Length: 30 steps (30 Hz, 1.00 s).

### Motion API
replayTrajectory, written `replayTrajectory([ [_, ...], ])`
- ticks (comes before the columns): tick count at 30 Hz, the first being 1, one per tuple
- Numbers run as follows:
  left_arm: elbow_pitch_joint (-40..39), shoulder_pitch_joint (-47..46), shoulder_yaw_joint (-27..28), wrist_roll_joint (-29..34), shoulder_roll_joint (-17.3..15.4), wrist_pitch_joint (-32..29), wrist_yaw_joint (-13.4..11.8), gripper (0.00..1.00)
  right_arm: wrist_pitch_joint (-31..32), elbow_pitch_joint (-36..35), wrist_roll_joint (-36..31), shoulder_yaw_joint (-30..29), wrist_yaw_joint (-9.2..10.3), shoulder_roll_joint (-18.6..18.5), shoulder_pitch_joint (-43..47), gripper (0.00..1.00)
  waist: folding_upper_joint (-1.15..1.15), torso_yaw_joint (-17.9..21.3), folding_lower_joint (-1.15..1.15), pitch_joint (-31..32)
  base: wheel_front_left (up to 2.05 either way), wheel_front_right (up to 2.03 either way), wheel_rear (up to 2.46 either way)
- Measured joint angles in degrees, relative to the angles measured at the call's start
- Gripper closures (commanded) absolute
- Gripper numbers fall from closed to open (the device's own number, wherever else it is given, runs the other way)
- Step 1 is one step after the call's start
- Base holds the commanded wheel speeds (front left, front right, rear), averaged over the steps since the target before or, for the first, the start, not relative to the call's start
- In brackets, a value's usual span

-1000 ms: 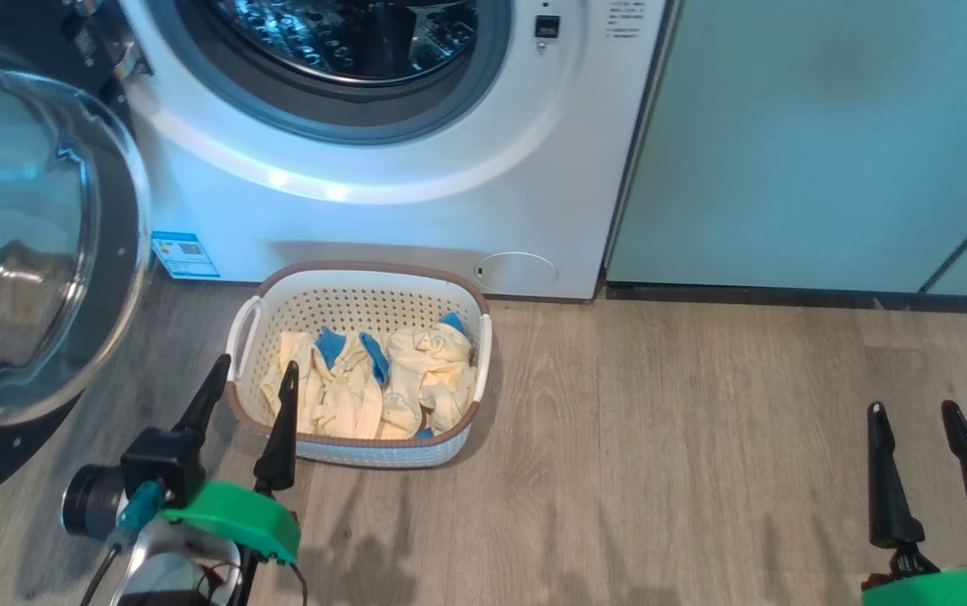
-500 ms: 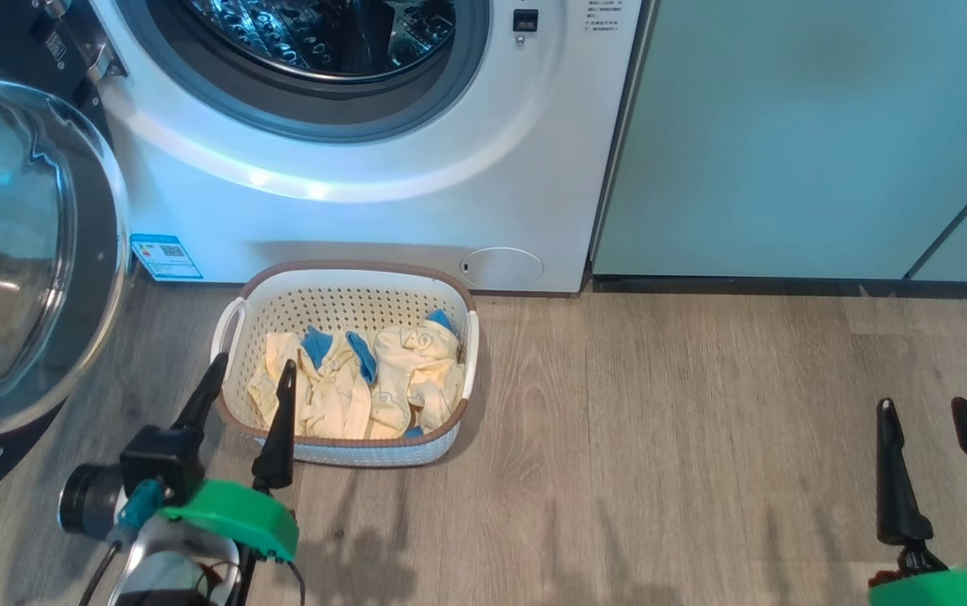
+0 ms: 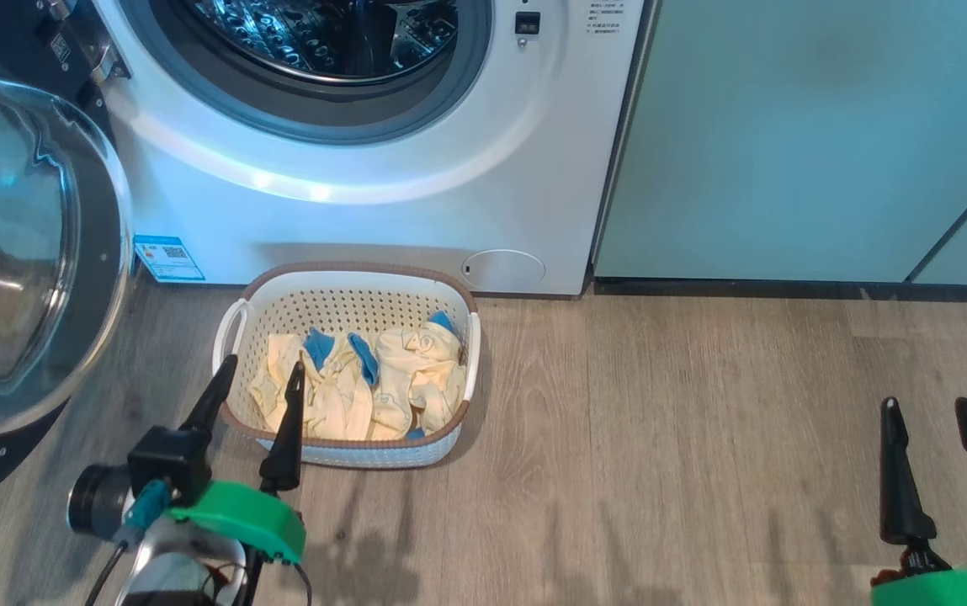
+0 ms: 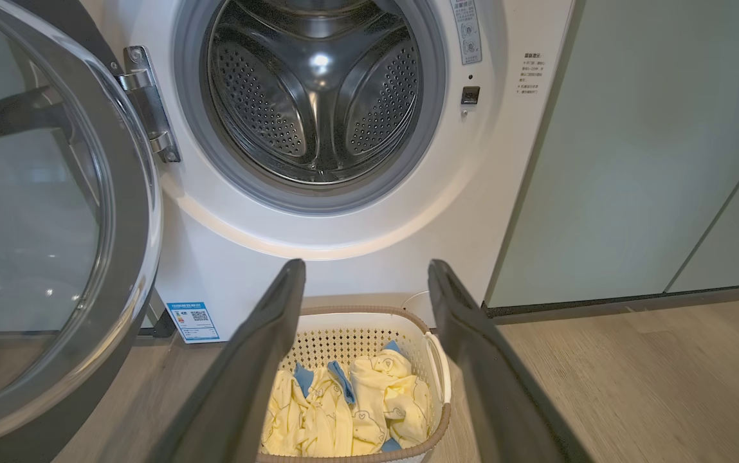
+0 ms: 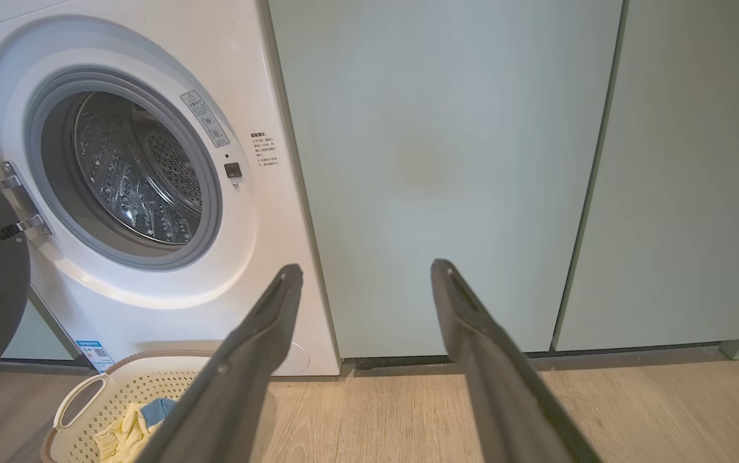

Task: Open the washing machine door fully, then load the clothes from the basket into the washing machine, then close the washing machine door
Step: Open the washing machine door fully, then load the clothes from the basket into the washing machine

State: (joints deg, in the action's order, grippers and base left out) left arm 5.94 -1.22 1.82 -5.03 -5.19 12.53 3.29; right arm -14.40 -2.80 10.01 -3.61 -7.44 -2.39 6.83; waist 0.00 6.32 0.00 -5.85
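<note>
- Left pincer (image 3: 264,364): two long dark fingers spread wide, nothing between them. It hangs over the near-left corner of the small cream perforated plastic basket with a brown rim (image 3: 348,303). Can't tell if either tip touches fabric.
- Right pincer (image 3: 926,404): also spread wide and empty, over bare wood-look floor (image 3: 660,421) near its front-right edge, well apart from the basket.
- The soft pale yellow-cream clothes with blue patches (image 3: 399,379) are all heaped in the basket, none loaded yet.
- The basket sits on the floor at its back edge, just beside the foot of the white front-loading washing machine (image 3: 416,210). The steel drum (image 4: 318,96) above it looks empty.
- The large round glossy black door with a bulging glass bowl (image 3: 29,252) is swung out on the left, so the opening step looks done.
- Risks:
  - Thin fabric: a shallow pinch takes one layer, or none.
  - A deep pinch may catch a tip in the perforations and lift or drag the light basket.
  - A trailing piece may snag on the rim or the grey drum ring and drop to the floor.
  - The left arm works near the door, and swinging wide could knock it partly shut.
</note>
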Motion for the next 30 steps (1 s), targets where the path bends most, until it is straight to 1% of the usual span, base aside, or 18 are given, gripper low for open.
replayTrajectory([
  [5, 0.01, 0.0, -0.15, 0.0, -0.26, -0.02, -0.57, 0.0, 0.0, 0.04, 0.0, 0.0, 0.0, 0.0, 0.01, 0.0, 0.0, 0.09, 0.0, 0.16, 0.31, -0.2, -0.11],
  [10, 0.04, 0.0, -0.27, 0.0, -0.38, -0.24, -1.01, 0.0, 0.01, 0.07, 0.0, 0.0, 0.0, 0.0, 0.01, 0.0, 0.0, 0.21, 0.0, 0.35, 0.93, -0.93, 0.0],
  [24, 0.13, 0.03, -1.97, 0.0, -1.05, -0.25, -0.94, 0.0, 0.0, 0.14, 0.07, 0.02, 0.0, 0.04, 0.01, 0.0, 0.0, -0.09, 0.01, 0.42, 1.85, -1.85, 0.0],
  [30, 0.07, -0.02, -2.14, 0.0, -1.26, -0.16, -0.99, 0.0, 0.0, 0.15, 0.07, 0.07, 0.0, 0.05, -0.01, 0.0, 0.0, -0.25, 0.01, 0.22, 1.19, -1.19, 0.0],
])
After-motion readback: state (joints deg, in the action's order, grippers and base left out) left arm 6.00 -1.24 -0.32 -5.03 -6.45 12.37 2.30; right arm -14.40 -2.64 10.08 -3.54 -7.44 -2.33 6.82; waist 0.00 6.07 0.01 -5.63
